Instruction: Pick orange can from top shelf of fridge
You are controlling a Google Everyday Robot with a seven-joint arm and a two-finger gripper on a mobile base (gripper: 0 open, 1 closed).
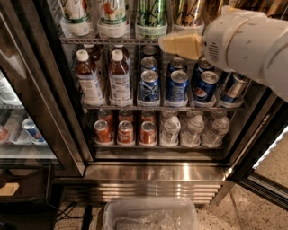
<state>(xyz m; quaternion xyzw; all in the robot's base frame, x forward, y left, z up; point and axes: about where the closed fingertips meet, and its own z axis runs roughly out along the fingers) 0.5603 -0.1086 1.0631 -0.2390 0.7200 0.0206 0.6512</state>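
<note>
The fridge (67, 134) stands open in front of me. On its top shelf (103, 40), a wire rack with clear trays, a tall golden-orange can (185, 11) with dark markings stands right of a tall green can (151, 12); only its lower part shows. My gripper (173, 45), a tan wedge on a white arm (245, 45), comes in from the right. It is level with the front rail, under and slightly in front of the orange can, not touching it.
Two white-labelled bottles (112, 13) stand left on the top shelf. Below are brown bottles (89, 78), blue cans (149, 85), short red cans (125, 131) and water bottles (194, 130). A clear bin (150, 215) sits on the floor. Another cooler (22, 130) stands at left.
</note>
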